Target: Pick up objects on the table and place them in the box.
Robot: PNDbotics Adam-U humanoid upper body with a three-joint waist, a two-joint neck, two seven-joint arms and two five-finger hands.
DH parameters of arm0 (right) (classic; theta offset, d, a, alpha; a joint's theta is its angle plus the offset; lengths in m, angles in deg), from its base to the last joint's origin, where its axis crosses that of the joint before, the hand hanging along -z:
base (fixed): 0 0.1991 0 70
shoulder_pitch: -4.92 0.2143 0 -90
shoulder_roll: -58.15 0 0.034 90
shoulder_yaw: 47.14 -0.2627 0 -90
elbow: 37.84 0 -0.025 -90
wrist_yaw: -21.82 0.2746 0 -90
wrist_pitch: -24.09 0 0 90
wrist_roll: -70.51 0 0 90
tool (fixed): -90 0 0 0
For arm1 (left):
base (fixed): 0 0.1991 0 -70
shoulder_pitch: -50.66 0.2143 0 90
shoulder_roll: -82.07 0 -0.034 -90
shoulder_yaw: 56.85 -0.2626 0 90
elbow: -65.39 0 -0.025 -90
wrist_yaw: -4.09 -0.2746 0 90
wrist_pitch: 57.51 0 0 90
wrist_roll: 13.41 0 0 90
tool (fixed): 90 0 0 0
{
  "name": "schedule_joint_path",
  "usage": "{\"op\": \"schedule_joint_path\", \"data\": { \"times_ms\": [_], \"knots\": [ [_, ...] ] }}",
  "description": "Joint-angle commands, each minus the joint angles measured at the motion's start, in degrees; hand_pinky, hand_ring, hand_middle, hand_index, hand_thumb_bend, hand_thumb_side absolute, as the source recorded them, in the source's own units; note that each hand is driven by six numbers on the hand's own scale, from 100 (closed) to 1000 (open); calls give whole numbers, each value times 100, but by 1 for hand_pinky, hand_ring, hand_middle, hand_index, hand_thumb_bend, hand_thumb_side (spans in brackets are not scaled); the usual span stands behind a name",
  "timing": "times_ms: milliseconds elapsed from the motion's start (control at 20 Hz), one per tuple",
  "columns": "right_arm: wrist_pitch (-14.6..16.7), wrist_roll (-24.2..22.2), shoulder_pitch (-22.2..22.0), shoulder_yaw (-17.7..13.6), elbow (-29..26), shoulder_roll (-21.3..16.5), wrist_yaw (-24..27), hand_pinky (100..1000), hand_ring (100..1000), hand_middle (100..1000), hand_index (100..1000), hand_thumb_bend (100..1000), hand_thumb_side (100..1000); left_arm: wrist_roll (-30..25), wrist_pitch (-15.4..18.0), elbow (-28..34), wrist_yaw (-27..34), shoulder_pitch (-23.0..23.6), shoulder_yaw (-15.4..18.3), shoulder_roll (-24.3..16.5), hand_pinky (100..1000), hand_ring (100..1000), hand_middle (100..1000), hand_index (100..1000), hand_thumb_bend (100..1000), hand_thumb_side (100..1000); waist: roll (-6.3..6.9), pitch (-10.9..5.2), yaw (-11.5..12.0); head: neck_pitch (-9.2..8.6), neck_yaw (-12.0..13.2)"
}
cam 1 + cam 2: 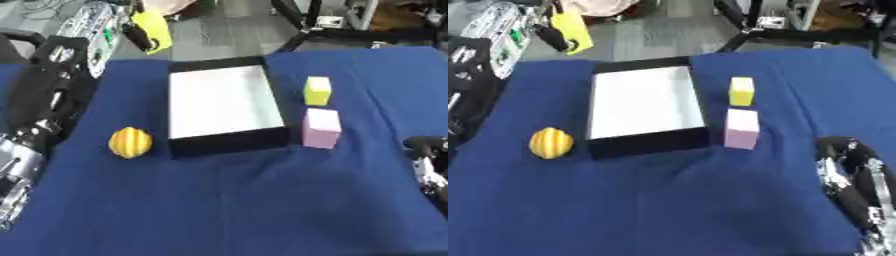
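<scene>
A counter covered in a dark blue cloth fills the scene. In the middle, slightly toward the far side, sits an open box with black walls and a white floor. Nothing lies inside it, and three objects are on the cloth; whether the task has already begun I cannot tell.

To the left of the box, near its front corner but not touching it, rests a small round fruit with yellow and orange stripes, possibly a toy squash or lemon. To the right of the box stand two blocks: a yellow block farther back, and a pink block nearer, just beside the box's right wall.

The left arm comes in along the left edge, with silver joints low in the corner; its hand cannot be made out.

The left eye view catches only a sliver of the right hand at the right edge. The right eye view shows the right hand far more fully, low in the near right corner, well apart from the blocks. Whether its fingers are curled or relaxed I cannot tell; it holds nothing visible.
</scene>
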State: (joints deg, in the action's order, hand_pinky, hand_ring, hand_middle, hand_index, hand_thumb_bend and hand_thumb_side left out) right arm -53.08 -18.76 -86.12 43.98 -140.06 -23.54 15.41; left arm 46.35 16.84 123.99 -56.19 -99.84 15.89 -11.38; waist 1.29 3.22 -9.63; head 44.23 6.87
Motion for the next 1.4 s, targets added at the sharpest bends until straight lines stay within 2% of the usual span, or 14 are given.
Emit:
{"op": "schedule_joint_path", "data": {
  "times_ms": [50, 200, 250, 350, 400, 550, 750, 850, 950, 1050, 1150, 1250, 1400],
  "knots": [
    [3, -16, 51, 8, -52, -90, 32, 736, 740, 635, 633, 100, 488, -577, 316, 330, 269, -52, -495, 106, 749, 538, 489, 663, 384, 261, -40, -88, -18, -11, 10],
    [4, -24, 59, 15, -53, -84, 34, 735, 739, 635, 633, 100, 488, -840, 452, 214, 282, 58, -722, 315, 757, 558, 514, 683, 399, 262, -45, -82, -33, -11, 3],
    [4, -24, 61, 13, -54, -82, 35, 735, 739, 635, 633, 100, 488, -869, 480, 140, 248, 94, -749, 364, 763, 575, 539, 704, 439, 278, -48, -78, -35, -11, 3],
    [3, -20, 65, 9, -56, -79, 37, 735, 739, 634, 633, 100, 488, -862, 526, -36, 168, 154, -754, 446, 764, 578, 544, 709, 447, 281, -53, -74, -38, -11, 5],
    [3, -19, 66, 8, -56, -78, 37, 735, 739, 634, 633, 100, 488, -834, 547, -112, 118, 191, -754, 461, 806, 683, 674, 828, 610, 361, -54, -70, -36, -11, 3],
    [2, -19, 65, 6, -56, -76, 34, 735, 739, 634, 633, 100, 489, -629, 554, -116, -26, 246, -704, 389, 868, 810, 835, 936, 856, 513, -55, -66, -21, -11, -8],
    [1, -15, 52, 1, -53, -85, 24, 735, 739, 634, 633, 100, 489, -445, 426, 453, -258, 252, -643, 14, 900, 870, 921, 987, 1000, 658, -49, -73, 18, -11, -13],
    [1, -15, 43, -1, -48, -91, 18, 735, 739, 634, 633, 100, 489, -581, 413, 790, -327, 273, -562, -230, 896, 861, 908, 977, 1000, 639, -43, -83, 42, -11, -14],
    [1, -6, 39, -13, -47, -96, 14, 735, 738, 634, 633, 100, 489, -820, 404, 1180, -91, 358, -449, -522, 863, 786, 810, 933, 864, 487, -39, -92, 61, -11, -48],
    [-4, 16, 16, -33, -41, -112, 7, 735, 738, 633, 633, 100, 490, -1205, 368, 1559, 386, 466, -364, -884, 846, 738, 736, 896, 800, 423, -20, -114, 96, -11, -72],
    [-7, 24, -6, -38, -32, -133, -7, 735, 738, 633, 633, 100, 490, -1680, 293, 1826, 812, 565, -378, -1245, 838, 720, 709, 871, 756, 370, 5, -135, 134, -11, -72],
    [-4, 21, -18, -36, -23, -155, -22, 735, 738, 633, 633, 100, 490, -2051, 246, 1903, 1244, 745, -522, -1602, 835, 715, 701, 860, 734, 345, 31, -149, 164, -11, -92],
    [0, 25, -24, -39, -17, -181, -35, 735, 738, 633, 633, 100, 489, -2158, 291, 1792, 1785, 1094, -862, -1964, 831, 716, 704, 856, 718, 317, 62, -164, 173, -11, -104]
  ]
}}
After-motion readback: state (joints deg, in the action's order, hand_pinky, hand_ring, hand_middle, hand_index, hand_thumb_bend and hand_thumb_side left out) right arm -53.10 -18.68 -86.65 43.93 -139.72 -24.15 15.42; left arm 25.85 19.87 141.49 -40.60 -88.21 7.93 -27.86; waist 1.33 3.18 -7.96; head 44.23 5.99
